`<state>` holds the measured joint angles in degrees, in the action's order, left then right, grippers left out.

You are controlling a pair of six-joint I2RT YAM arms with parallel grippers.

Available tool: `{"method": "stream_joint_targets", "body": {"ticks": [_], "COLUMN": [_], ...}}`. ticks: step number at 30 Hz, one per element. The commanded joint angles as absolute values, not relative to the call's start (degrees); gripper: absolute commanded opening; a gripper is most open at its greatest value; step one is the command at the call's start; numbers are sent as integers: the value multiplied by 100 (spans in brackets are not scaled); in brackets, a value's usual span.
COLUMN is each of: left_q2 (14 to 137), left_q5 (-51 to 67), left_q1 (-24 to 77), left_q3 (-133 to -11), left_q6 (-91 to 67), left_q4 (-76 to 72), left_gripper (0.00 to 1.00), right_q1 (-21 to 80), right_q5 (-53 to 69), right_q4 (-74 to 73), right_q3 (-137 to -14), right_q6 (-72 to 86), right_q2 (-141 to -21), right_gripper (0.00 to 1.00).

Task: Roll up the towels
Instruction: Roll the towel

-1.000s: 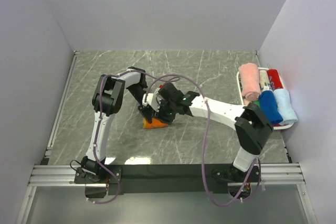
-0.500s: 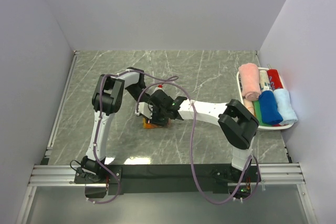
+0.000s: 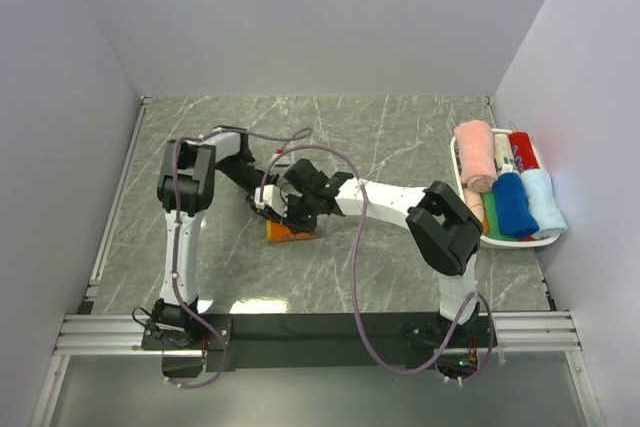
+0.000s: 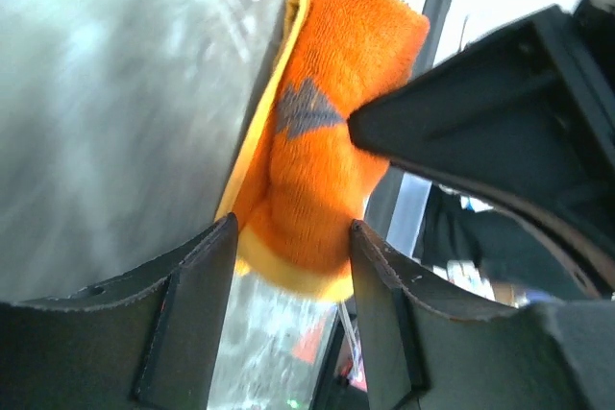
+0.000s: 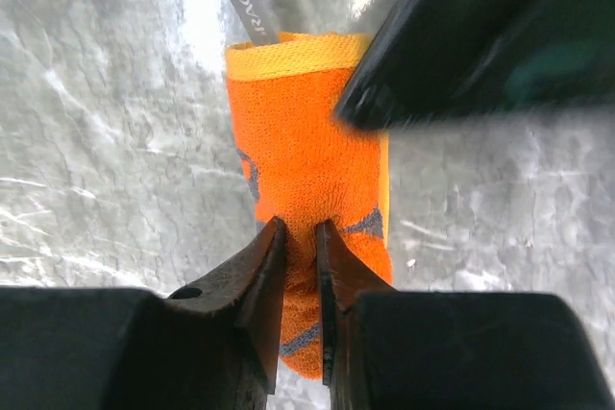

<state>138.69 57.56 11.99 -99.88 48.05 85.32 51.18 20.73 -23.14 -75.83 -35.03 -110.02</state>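
A rolled orange towel [image 3: 290, 231] with grey marks lies on the marble table, left of centre. Both grippers meet over it. In the right wrist view, my right gripper [image 5: 300, 229] is shut on a fold of the orange towel [image 5: 307, 160], pinching cloth between its narrow jaws. In the left wrist view, my left gripper [image 4: 293, 229] stands open, its fingers [image 4: 197, 304] flanking the near end of the roll [image 4: 327, 141]. The right gripper's dark body [image 4: 500, 112] presses against the roll's far side. From above, the left gripper [image 3: 268, 207] and right gripper [image 3: 296, 211] sit side by side.
A white basket [image 3: 455, 155] at the right wall holds rolled towels: pink [image 3: 477, 152], red [image 3: 522, 145], blue [image 3: 513, 204], pale blue [image 3: 543, 201] and green [image 3: 497, 224]. Grey walls close in the table on three sides. A purple cable [image 3: 355, 247] loops over the right arm.
The right jaws have closed onto the orange towel while the left jaws have widened. Both arms have shifted left, the left elbow swinging out, and the roll has moved slightly left.
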Motion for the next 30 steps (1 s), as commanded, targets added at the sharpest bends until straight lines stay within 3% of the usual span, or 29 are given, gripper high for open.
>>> {"method": "stream_joint_targets", "body": {"ticks": [1,8,11,13,16,18,24,28,30], "left_q2": [13317,12525,12244,11954,11024,10244,9721,9984,10055], "left_q5": [5931,7143,7382,7418,6805,6130,5617,5940,5976], "left_q1": [651,-237,-229,-237,-237,-272,-308,-246,-202], "left_q3": [-9765,-8975,-8509,-8009,-7008,-6271,-5390,-5159,-5072], "left_q6": [4896,4588,4159,3468,1497,697,-490,-782,-870], "left_q4": [7840,7822,7456,6990,4640,3164,2102,1724,1618], "left_gripper": [56,53,58,66,69,65,53,54,62], "right_q1": [4993,4579,4448,4403,4368,4368,4351,4350,4351], "right_q5": [2662,3189,3348,3419,3498,3489,3516,3507,3507], "right_q4": [-3251,-3515,-3665,-3761,-3875,-3867,-3911,-3929,-3946], "right_q3": [-7699,-8077,-8314,-8481,-8692,-8745,-8807,-8851,-8903], "right_q6": [-3323,-3015,-2953,-2918,-2883,-2857,-2813,-2778,-2777], "right_q2": [-11566,-11882,-12005,-12050,-12155,-12182,-12225,-12261,-12278], "right_gripper": [9,9,11,11,12,12,12,13,13]}}
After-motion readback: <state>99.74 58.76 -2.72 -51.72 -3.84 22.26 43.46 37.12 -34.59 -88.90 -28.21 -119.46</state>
